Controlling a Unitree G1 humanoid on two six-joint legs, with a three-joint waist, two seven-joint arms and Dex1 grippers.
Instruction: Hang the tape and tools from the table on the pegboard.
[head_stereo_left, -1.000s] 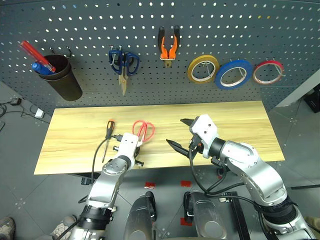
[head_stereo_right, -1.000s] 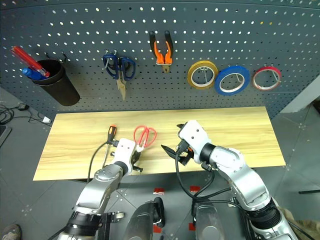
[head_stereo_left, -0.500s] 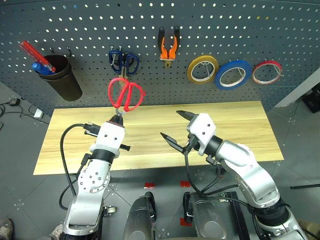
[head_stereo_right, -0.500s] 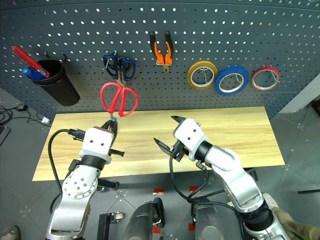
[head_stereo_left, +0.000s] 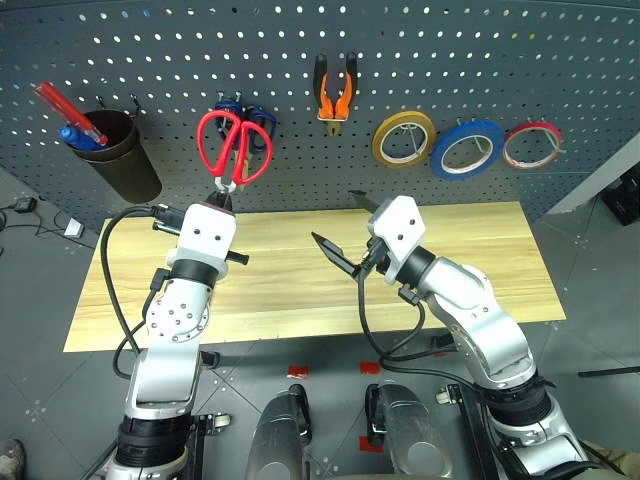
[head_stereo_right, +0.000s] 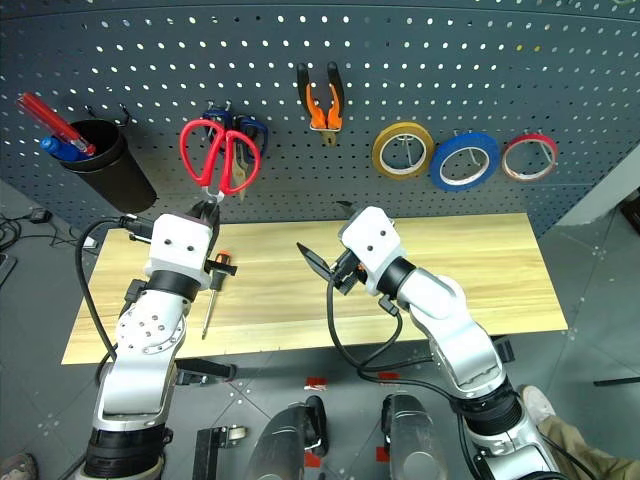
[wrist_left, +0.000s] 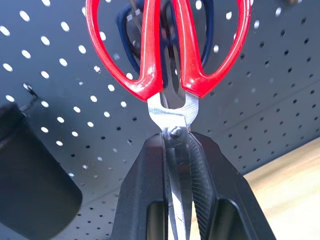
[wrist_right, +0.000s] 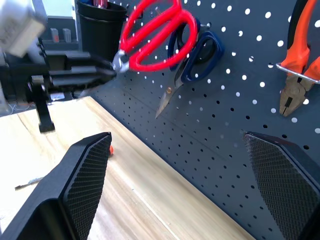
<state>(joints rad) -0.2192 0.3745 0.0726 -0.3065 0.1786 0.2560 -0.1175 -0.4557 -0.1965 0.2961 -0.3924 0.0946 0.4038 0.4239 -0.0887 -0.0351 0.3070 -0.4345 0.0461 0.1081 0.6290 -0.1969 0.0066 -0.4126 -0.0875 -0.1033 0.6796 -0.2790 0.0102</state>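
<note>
Up against the pegboard (head_stereo_left: 500, 60), the left gripper (head_stereo_left: 222, 199) pinches the red-handled scissors (head_stereo_left: 234, 146) by their blades, handles raised over the blue-handled scissors (wrist_right: 196, 52). Next, I'd guess, a loop must catch a hook. The right gripper (head_stereo_left: 345, 232) hangs spread and empty above the table (head_stereo_left: 480, 250).

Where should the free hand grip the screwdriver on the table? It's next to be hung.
Judging by its pose, grip the screwdriver from above, across its black-and-orange handle: it lies flat on the table, handle toward the pegboard, and the handle is thicker than the slim shaft.
</note>
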